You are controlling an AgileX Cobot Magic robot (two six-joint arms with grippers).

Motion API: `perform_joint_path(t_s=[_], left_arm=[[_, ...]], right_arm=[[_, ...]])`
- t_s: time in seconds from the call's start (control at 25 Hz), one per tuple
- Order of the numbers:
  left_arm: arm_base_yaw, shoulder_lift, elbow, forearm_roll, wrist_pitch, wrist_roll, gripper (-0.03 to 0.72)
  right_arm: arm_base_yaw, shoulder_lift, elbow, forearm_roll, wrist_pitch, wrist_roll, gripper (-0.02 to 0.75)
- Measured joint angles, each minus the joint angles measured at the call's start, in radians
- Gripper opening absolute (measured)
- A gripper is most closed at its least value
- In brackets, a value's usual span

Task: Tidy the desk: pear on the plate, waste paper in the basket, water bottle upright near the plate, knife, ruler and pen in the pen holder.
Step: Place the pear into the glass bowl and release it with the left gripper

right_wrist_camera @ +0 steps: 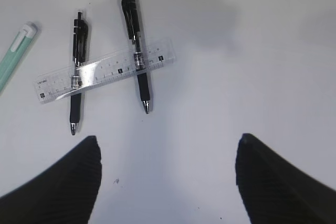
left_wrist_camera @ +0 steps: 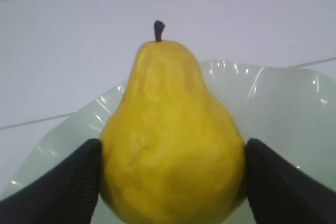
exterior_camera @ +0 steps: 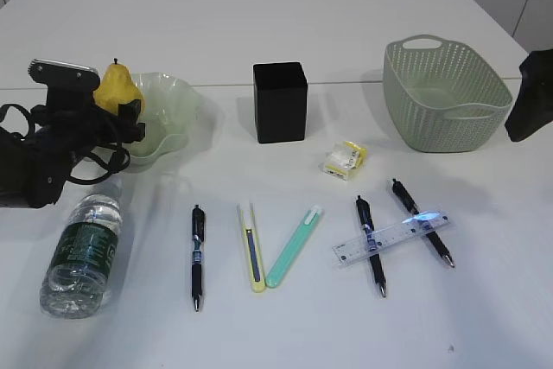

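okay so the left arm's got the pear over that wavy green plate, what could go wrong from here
1. The pear stands upright between the left gripper fingers over the plate; released, it may tip or roll on the sloped glass.
2. The ruler lies across two pens, so lifting it could drag them.
3. The water bottle lies on its side and may roll.

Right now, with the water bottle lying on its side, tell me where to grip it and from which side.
Grip the water bottle across its labelled middle, coming down from above with the fingers on its two long sides. It lies flat on the desk, cap end toward the plate, and the round body looks widest and steadiest there.
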Motion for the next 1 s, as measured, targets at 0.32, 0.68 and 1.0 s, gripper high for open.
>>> perform_joint_path(t_s=[0.32,0.68,1.0], left_arm=[[0.0,0.0,0.0,0.0,0.0,0.0,0.596],[0.0,0.0,0.0,0.0,0.0,0.0,0.603],[0.0,0.0,-0.002,0.002,0.0,0.0,0.651]], right_arm=[[0.0,0.0,0.0,0.0,0.0,0.0,0.588],[0.0,0.0,0.0,0.0,-0.002,0.0,0.587],[0.0,0.0,0.0,0.0,-0.002,0.0,0.587]])
